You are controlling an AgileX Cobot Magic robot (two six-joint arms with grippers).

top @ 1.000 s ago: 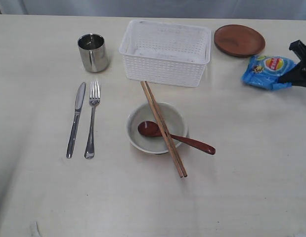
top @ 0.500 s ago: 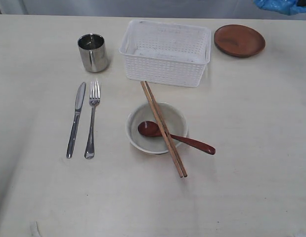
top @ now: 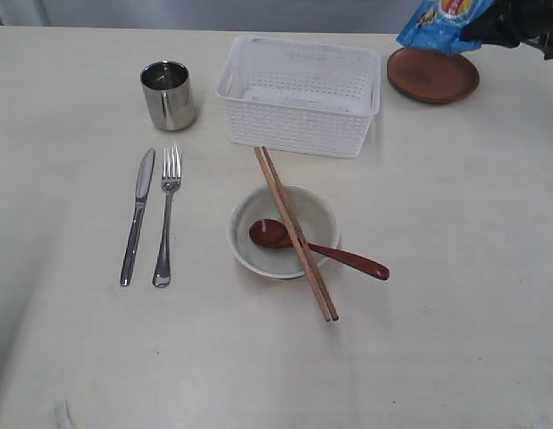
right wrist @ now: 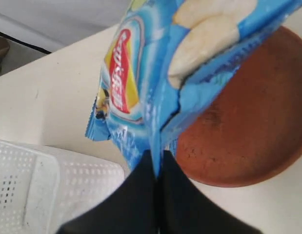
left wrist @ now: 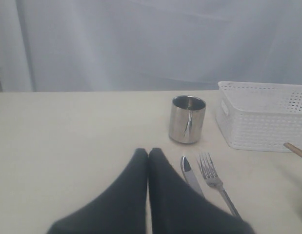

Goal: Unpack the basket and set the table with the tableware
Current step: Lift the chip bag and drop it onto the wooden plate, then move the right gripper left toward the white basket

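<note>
The bowl (top: 282, 231) sits mid-table (top: 437, 357), with the spoon (top: 321, 247) resting in it and the chopsticks (top: 295, 232) laid across its rim. At its nine o'clock lie the fork (top: 166, 214) and knife (top: 138, 214). The left gripper (left wrist: 148, 152) is held well above the table, pointing nearly level, its fingers pressed together on nothing. The cup (top: 168, 94) stands at eleven o'clock and the basket (top: 298, 94) at twelve. At two o'clock the right gripper (right wrist: 158, 163) hangs raised above the plate (top: 432, 79), pinching the chip bag (top: 441, 18).

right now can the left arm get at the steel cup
Probably yes. The left hand is shut and empty, and only bare table lies between it and the upright cup; the knife and fork lie to one side. It would need to open first.
</note>
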